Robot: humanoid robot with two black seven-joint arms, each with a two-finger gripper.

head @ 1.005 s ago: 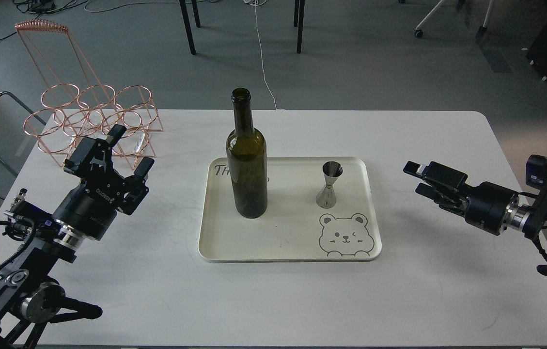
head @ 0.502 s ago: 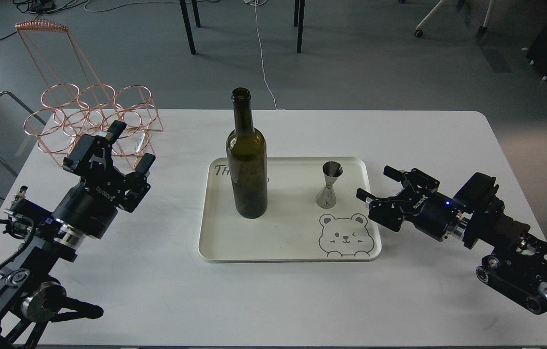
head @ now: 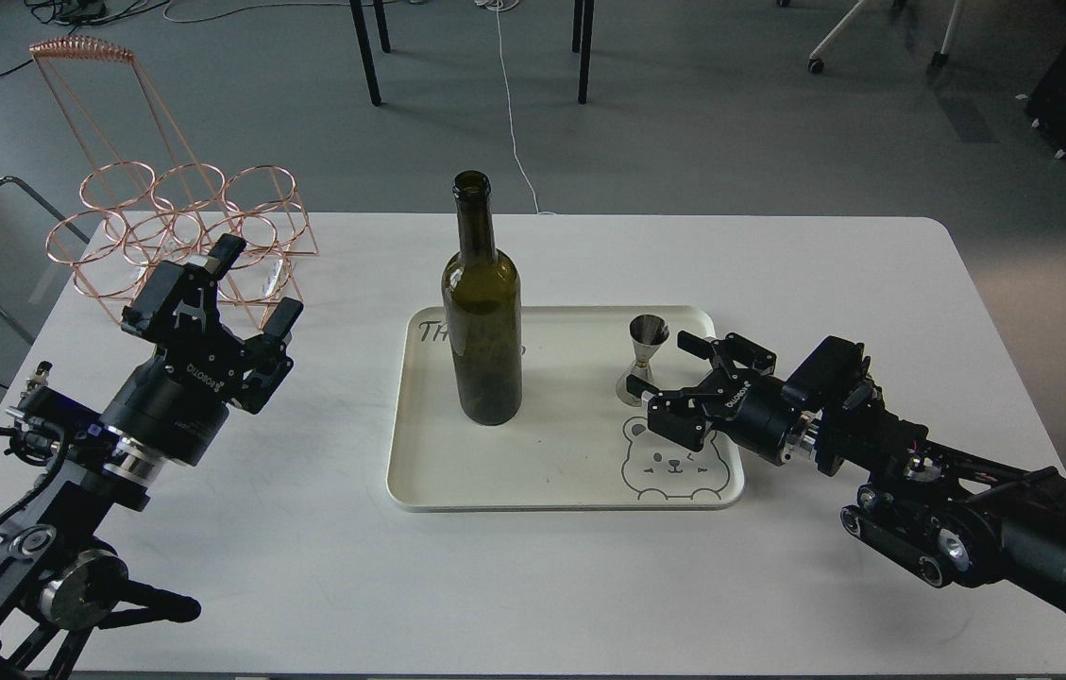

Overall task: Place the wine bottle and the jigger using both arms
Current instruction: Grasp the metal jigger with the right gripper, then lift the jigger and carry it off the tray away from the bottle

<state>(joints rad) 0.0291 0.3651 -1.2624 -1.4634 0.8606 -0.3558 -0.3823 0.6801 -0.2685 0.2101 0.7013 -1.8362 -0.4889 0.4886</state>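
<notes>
The dark olive-green wine bottle (head: pixel 481 321) stands upright on the left part of a cream tray (head: pixel 551 477). The small steel jigger (head: pixel 643 358) stands upright on the tray's right part. My right gripper (head: pixel 679 373) is open, low over the tray's right edge, its fingers just right of the jigger and not touching it. My left gripper (head: pixel 254 293) is open and empty, held above the table well left of the tray and the bottle.
A copper wire bottle rack (head: pixel 178 227) stands at the table's back left corner, just behind my left gripper. The tray bears a bear drawing (head: pixel 674 463) near its front right. The white table (head: pixel 533 586) has bare surface in front of the tray.
My right arm has swung in from the right edge toward the tray, and its open gripper now sits beside the jigger. My left arm has barely moved. Bottle and jigger stay put.
</notes>
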